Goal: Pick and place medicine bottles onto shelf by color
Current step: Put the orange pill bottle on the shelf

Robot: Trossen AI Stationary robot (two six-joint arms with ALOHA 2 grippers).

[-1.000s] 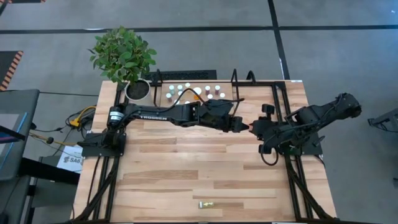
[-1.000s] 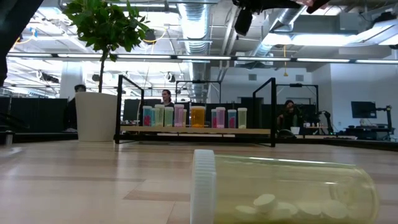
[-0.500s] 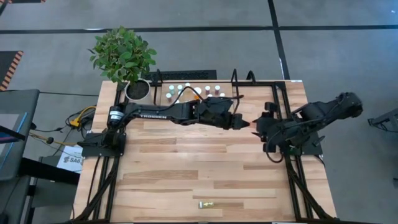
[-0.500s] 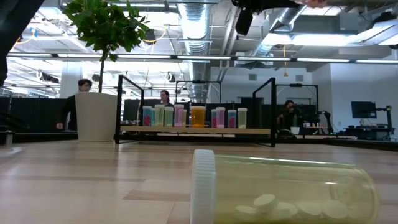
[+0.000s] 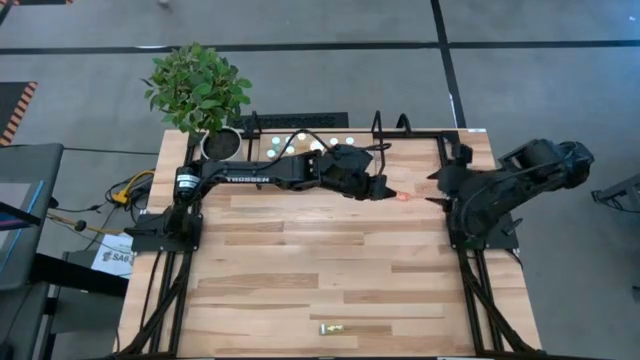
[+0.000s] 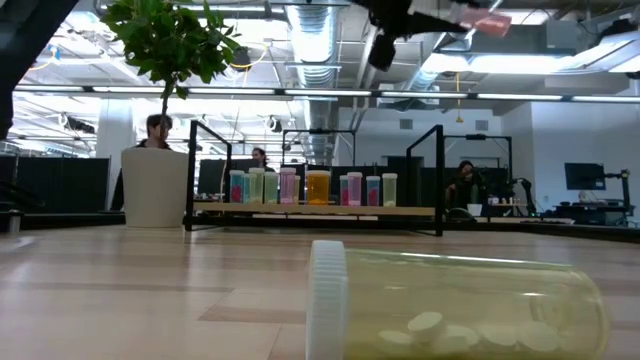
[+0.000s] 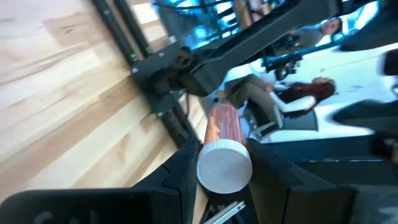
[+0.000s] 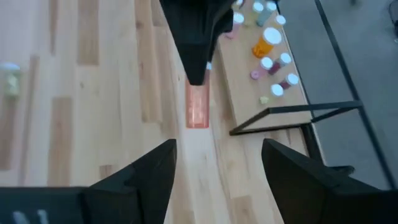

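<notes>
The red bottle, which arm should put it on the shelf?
Left. The left pincer already grips the red bottle beside the shelf; the right pincer is open and empty, pulled back toward the table's right edge.

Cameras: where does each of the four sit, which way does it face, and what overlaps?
High: overhead, straight down on the table; both arms show.
Low: tabletop height, facing the shelf; an arm overhead.
Left wrist: past left pincer, shut on a red bottle.
Right wrist: past open right pincer, toward that bottle.
Shared: the red bottle appears in both wrist views and the high view.

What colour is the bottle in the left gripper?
Red bottle, white cap, in the left gripper; clearest in the left wrist view.
</notes>
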